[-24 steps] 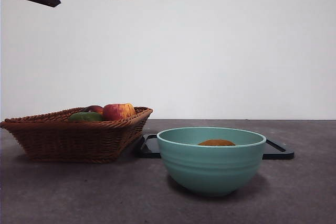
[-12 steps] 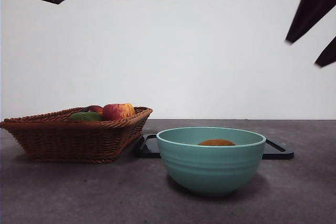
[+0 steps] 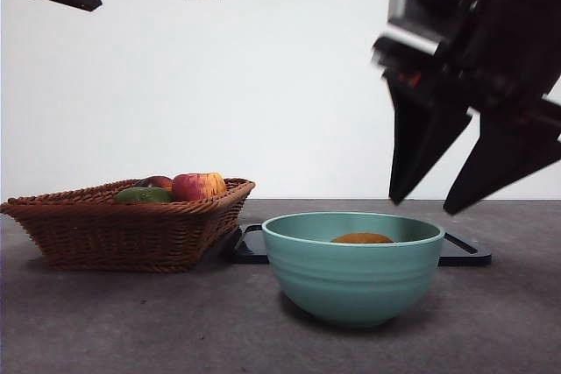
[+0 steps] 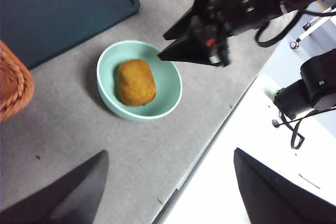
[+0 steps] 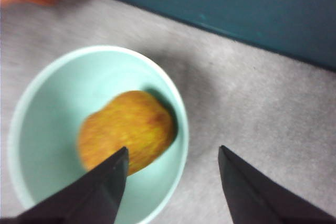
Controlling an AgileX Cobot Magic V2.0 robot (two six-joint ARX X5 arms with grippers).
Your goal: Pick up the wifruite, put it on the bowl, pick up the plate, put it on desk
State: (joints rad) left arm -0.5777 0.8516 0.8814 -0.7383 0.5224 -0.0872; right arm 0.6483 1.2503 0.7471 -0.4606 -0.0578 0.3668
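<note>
Descending since half a second ago, the right gripper [image 3: 425, 203] is now being seen at 2 o'clock above the bowl [image 3: 352, 269], jaws half open, nothing held. One wifruite [image 3: 361, 238] is being kept inside the one bowl on the desk [image 3: 131, 321]. One dark tray [image 3: 465, 251] is lying behind. One basket [image 3: 123, 229] is sitting at 9 o'clock. The left gripper [image 4: 168, 182] is hanging high, wide open, empty.

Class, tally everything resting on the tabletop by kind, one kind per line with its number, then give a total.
Bowls: 1, the teal bowl
Baskets: 1, the wicker basket
Trays: 1, the dark tray
Fruits: 4, the wifruite in the bowl, plus the apple, green fruit and dark red fruit in the basket
Total: 7
</note>
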